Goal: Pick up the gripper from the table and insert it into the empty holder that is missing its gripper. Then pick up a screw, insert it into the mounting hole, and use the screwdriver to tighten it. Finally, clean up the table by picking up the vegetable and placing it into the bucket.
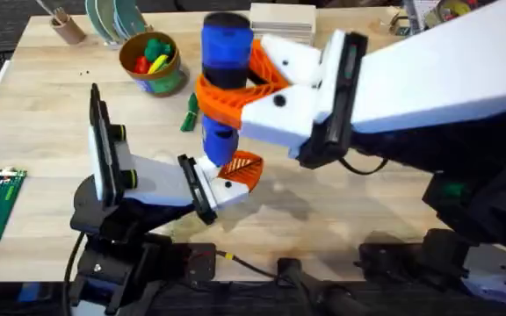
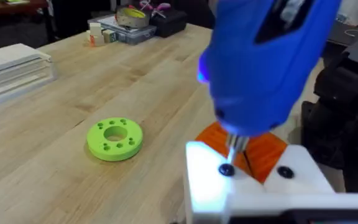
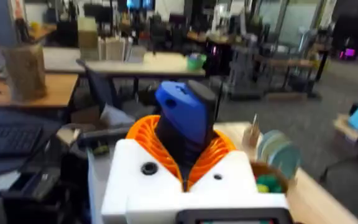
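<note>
**Screwdriver on screw, tightening step in hand**

The right claw (image 1: 227, 88) was clamped on the screwdriver (image 1: 224, 61), its orange ribbed pads wrapped around the blue barrel about mid-length, tool held upright. In the left wrist view the silver tip (image 2: 234, 148) sat down on a dark screw (image 2: 226, 169) in the white holder (image 2: 253, 186), with the orange gripper (image 2: 263, 149) seated just behind it. The left claw (image 1: 227, 180) lay low on the tabletop (image 1: 341, 211) beneath the tool; whether its fingers were apart or together could not be told.

Handling, as judged: the screwdriver looked rigid and smooth-sided, moderately heavy for its size; the mid-barrel hold seemed right, since ribbed pads resist slip and twist. The screw was tiny and probably easy to cam out, so the tool ought to stay square to the hole.

Room: the vegetable (image 1: 189, 114) lay on the tabletop just beside the barrel, between it and the bucket (image 1: 152, 61), toward the middle of the table. A lime-green disc (image 2: 115, 138) sat apart on open wood. The near side was crowded by both arms.
</note>
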Controlling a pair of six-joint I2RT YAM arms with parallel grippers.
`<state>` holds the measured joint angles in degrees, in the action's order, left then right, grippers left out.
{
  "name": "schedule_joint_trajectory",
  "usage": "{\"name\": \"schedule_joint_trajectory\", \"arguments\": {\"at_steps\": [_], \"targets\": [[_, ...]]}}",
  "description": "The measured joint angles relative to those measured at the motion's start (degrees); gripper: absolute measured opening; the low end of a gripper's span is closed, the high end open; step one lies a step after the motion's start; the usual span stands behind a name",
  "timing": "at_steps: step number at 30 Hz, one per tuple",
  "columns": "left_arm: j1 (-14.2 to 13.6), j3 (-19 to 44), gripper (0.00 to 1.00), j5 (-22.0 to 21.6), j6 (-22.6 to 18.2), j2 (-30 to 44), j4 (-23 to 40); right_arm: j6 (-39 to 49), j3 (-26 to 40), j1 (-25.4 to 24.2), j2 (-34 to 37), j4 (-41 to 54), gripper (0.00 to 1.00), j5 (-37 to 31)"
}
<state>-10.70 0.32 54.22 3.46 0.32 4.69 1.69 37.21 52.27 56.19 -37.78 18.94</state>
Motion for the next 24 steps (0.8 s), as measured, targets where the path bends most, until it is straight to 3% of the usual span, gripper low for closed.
{"name": "schedule_joint_trajectory", "arguments": {"at_steps": [6,9,16,24], "targets": [[0.0,0.0,0.016,0.0,0.0,0.0,0.0,0.0,-0.2,-3.0,-0.2,-18.1,0.028,0.4],[0.0,0.0,0.016,0.0,0.0,0.0,0.0,-0.3,-0.2,-5.7,-1.3,-17.7,0.028,0.4],[0.0,0.0,0.016,0.0,0.0,0.0,0.0,6.3,-0.2,-10.5,-0.9,-2.5,0.028,-1.2],[0.0,0.0,0.016,0.0,0.0,0.0,0.0,26.7,0.6,-25.6,2.3,17.6,0.028,-7.6]]}}
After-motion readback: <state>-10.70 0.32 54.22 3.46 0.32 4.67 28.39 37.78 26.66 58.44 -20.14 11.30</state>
